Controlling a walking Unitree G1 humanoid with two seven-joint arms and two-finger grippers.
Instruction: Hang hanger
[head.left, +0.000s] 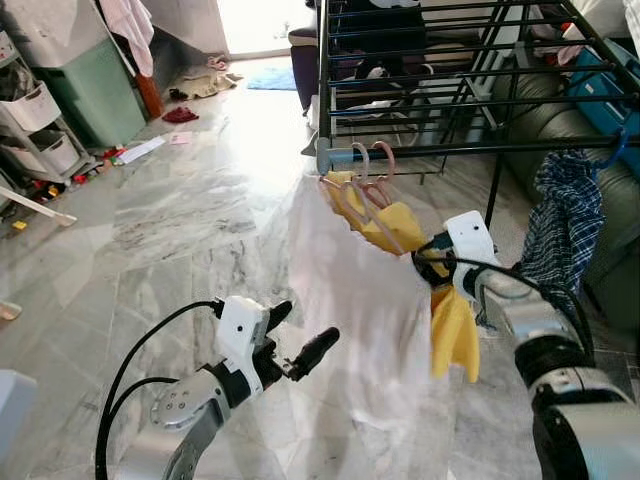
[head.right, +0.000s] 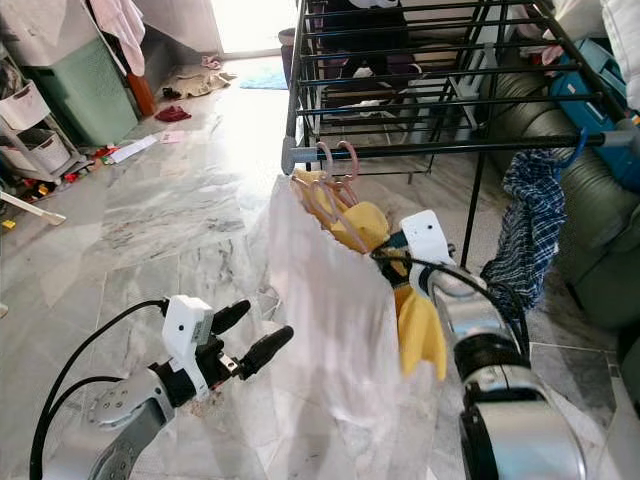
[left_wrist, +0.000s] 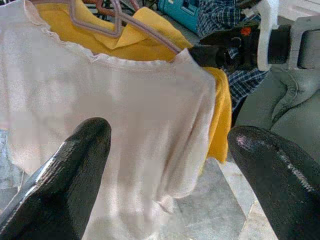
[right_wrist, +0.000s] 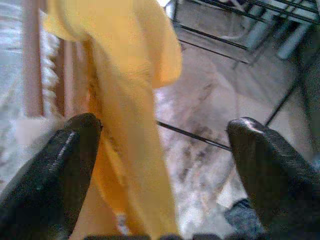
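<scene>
Two pink hangers (head.left: 372, 165) hook over the grey front rail (head.left: 420, 152) of a black drying rack. One carries a white shirt (head.left: 350, 290), the other a yellow shirt (head.left: 452, 335) behind it. My right gripper (head.left: 425, 262) is open at the right shoulder of the garments. In the right wrist view the yellow shirt (right_wrist: 130, 125) hangs between its spread fingers (right_wrist: 55, 175). My left gripper (head.left: 300, 335) is open, low and to the left of the white shirt (left_wrist: 125, 115), not touching it.
A plaid shirt (head.left: 565, 215) hangs on a blue hanger at the rack's right end, before a dark sofa (head.left: 560, 115). At the left stand a green bin (head.left: 95, 90) and a shelf of white tubs (head.left: 35, 130). Clothes (head.left: 180, 115) lie on the marble floor.
</scene>
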